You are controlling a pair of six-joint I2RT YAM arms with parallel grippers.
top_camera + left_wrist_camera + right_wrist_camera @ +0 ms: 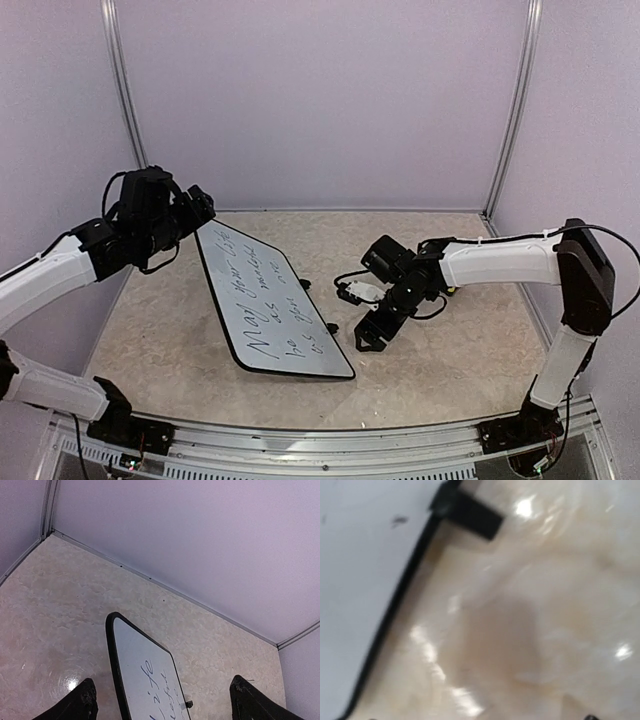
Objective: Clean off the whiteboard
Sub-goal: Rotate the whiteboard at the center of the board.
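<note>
Left fingers stand wide apart and hold nothing. In the left wrist view their two dark tips frame the far rounded corner of the whiteboard, which sits between and beyond them with a gap on each side. From above, these fingers hover well above that far left corner. The whiteboard rests on the beige marbled counter, its written face toward the overhead camera, with dark handwriting inside a narrow black rim. Right fingers sit low, just beside the board's right edge near its front corner, not touching it; they are spread. The right wrist view shows the rim and a small black stand foot on the counter.
</note>
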